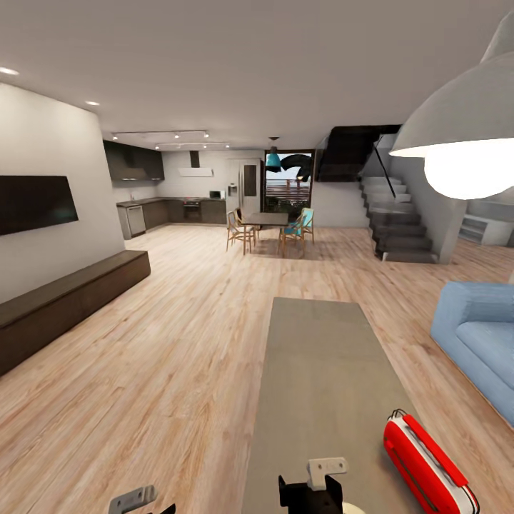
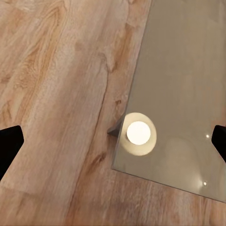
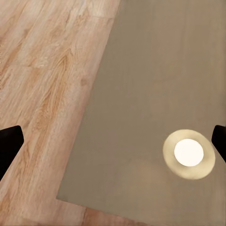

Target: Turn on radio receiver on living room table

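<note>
Radio receiver (image 1: 428, 464) lies on the table (image 1: 321, 371), to the right of the right gripper (image 1: 314, 492), not touching. Both grippers' fingers are spread wide, holding nothing.

Radio receiver (image 1: 428, 464) lies on the table's (image 1: 321, 385) near right corner; sofa (image 1: 482, 343) to the right, bench (image 1: 64, 303) far left.
</note>
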`<state>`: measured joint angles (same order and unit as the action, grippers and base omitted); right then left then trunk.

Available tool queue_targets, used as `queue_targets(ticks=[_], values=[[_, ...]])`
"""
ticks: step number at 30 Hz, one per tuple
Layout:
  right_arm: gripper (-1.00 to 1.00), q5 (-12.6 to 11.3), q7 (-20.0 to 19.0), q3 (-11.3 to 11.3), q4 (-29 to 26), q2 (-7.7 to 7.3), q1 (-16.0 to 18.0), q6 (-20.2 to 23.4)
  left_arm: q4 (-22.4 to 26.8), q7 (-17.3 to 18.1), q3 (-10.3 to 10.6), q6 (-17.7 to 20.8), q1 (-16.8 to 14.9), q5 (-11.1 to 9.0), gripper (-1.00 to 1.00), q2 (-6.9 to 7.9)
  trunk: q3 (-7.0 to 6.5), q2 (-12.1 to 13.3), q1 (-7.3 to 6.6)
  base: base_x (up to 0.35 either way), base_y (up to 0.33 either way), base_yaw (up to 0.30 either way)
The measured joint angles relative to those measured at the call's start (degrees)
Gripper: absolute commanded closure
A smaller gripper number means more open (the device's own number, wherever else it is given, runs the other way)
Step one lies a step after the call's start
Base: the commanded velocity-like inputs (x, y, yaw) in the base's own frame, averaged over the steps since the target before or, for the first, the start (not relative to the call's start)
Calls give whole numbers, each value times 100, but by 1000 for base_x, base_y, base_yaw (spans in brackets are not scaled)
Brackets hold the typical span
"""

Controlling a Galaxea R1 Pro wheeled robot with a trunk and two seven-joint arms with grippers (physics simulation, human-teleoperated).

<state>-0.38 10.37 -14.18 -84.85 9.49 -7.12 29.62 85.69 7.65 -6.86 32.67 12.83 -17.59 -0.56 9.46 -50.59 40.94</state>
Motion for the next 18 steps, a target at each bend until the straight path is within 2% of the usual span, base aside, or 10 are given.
queue_targets(ticks=[18], values=[[-100,69,29,17,71,0,0,-68,45,2,-1,3,0,-7,-100,1,0,0,0,0,0,0]])
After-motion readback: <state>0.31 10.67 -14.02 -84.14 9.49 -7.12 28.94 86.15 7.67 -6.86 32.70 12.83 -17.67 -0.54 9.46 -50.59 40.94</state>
